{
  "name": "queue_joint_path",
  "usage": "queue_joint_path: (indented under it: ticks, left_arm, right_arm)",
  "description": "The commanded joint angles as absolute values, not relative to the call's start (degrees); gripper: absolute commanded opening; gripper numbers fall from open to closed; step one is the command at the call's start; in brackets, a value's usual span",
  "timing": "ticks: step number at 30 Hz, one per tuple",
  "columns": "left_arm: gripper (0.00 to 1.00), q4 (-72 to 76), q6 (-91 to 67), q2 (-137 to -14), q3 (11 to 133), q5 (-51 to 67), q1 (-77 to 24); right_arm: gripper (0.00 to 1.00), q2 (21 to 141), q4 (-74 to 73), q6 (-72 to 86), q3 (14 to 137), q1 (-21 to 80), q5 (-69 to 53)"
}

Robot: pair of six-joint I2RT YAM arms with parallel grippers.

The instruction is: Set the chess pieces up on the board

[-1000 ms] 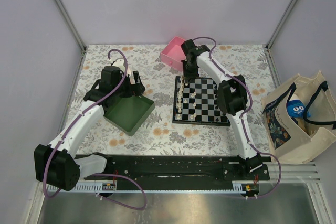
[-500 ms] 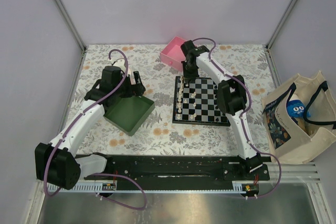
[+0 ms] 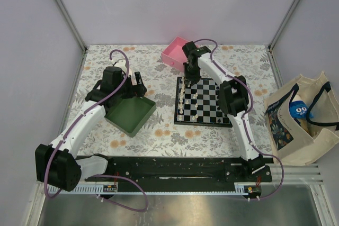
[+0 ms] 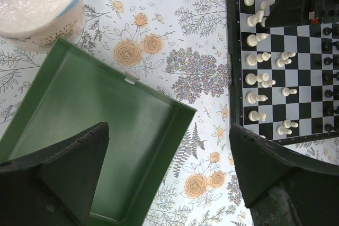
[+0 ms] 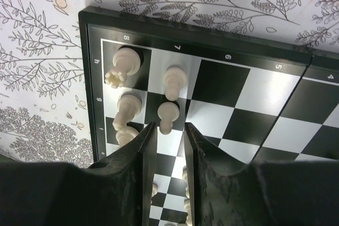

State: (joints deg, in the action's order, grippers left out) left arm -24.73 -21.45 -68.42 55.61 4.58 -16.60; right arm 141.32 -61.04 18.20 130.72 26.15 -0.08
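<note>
The board (image 3: 204, 99) is set right of the tray (image 3: 128, 115), before the box (image 3: 175, 52); chess pieces (image 3: 183, 100) are ranged on it.

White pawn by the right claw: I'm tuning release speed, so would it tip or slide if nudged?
Probably tips easily: the white pawn looks tall and narrow over a small base. Likely very light, being tiny within its square. On the smooth-looking board, it may slide rather than grip.

The board (image 3: 208, 110) had black and white checks. Its pieces (image 5: 174, 80) were cream or black. The tray (image 4: 95, 115) was green, the box (image 3: 174, 52) pink. The cloth (image 3: 159, 130) had orange flowers. My fingers (image 5: 143, 154) were black.
</note>
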Motion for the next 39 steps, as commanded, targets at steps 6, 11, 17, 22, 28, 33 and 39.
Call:
queue_joint_path:
  ticks: [6,11,17,22,28,33,39]
  left_arm:
    - [0.99,-22.5,-21.71,-67.41,55.55,5.1,-16.7]
    - [0.99,-22.5,-21.71,-67.59,55.63,5.45,-16.7]
    - [0.99,-22.24,-21.88,-68.03,55.64,6.24,-16.61]
    - [0.99,-22.41,-21.8,-68.12,55.55,6.15,-16.7]
    - [0.99,-22.5,-21.88,-68.38,55.72,6.15,-16.7]
    - [0.99,-22.5,-21.88,-68.47,55.72,6.24,-16.7]
    - [0.99,-22.41,-21.88,-68.47,55.72,6.24,-16.61]
  right_arm:
    - [0.4,124.04,-55.04,18.01,115.26,25.84,2.55]
    - [0.43,118.13,-50.36,19.42,104.87,25.14,0.62]
    - [0.43,118.74,-48.34,21.44,101.95,25.14,0.18]
    - [0.43,120.58,-47.81,23.9,102.22,25.14,0.18]
    - [0.43,120.94,-47.99,25.31,100.9,25.14,2.11]
    - [0.43,121.64,-48.16,25.66,100.28,25.22,2.64]
    - [0.41,122.61,-48.08,25.66,100.46,25.14,2.72]
